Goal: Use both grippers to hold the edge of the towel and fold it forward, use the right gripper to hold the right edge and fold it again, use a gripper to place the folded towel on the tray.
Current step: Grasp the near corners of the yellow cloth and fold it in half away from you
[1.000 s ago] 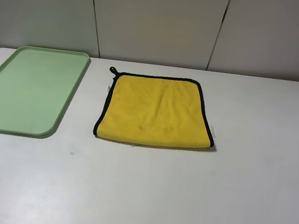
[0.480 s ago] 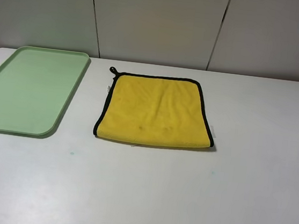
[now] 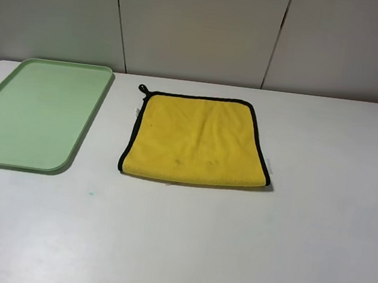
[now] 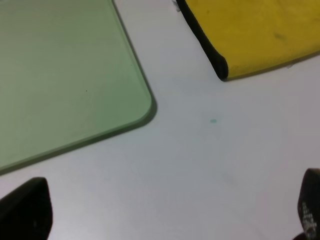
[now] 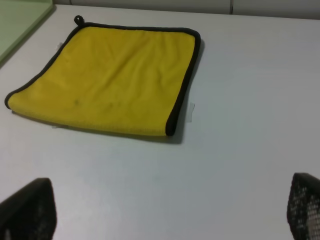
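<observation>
The yellow towel (image 3: 196, 139) lies flat mid-table, doubled over, its near side a rounded yellow fold. The black edge of the towel (image 3: 260, 146) runs along the back and both sides, with a small loop at the back left corner. The mint-green tray (image 3: 35, 114) sits empty to its left, a gap apart. Neither gripper shows in the high view. My left gripper (image 4: 167, 215) hovers open over bare table near the tray (image 4: 60, 75) corner and the towel (image 4: 255, 35) corner. The right gripper (image 5: 165, 210) stands open in front of the towel (image 5: 112, 77), touching nothing.
The white table (image 3: 232, 242) runs to a panelled wall at the back. A tiny teal speck (image 3: 91, 192) marks the surface in front of the tray. A small white label (image 5: 190, 112) sticks out at the towel's right side.
</observation>
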Controlling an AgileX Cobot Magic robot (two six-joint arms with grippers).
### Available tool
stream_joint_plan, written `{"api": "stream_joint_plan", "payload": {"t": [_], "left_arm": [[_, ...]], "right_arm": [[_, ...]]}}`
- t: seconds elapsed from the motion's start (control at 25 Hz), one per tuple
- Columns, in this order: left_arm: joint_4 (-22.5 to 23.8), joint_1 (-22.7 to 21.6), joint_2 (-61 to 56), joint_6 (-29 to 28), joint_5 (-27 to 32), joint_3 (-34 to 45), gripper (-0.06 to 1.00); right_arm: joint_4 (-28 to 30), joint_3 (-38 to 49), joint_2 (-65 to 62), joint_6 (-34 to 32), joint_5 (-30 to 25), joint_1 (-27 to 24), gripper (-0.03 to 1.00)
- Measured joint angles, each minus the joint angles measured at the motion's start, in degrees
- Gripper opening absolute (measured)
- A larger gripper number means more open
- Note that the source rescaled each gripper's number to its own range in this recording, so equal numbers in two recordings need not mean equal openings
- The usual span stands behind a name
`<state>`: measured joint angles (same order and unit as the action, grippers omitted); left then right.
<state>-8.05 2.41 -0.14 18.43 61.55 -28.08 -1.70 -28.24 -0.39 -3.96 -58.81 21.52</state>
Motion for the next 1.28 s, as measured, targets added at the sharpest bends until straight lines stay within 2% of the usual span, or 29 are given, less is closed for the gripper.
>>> {"api": "stream_joint_plan", "payload": {"t": [0.88,1.08,1.28], "left_arm": [[0.00,0.00,0.00,0.05,0.00,0.00,0.98],[0.00,0.00,4.20,3.76,-0.22,-0.72,0.98],[0.00,0.00,10.94,9.11,-3.29,-1.84,0.98]], "right_arm": [[0.00,-0.04,0.09,0.00,0.00,0.00,1.00],[0.00,-2.13,6.43,0.87,0.05,0.00,1.00],[0.00,-5.88,16.25,5.86,0.42,0.00,1.00]]}}
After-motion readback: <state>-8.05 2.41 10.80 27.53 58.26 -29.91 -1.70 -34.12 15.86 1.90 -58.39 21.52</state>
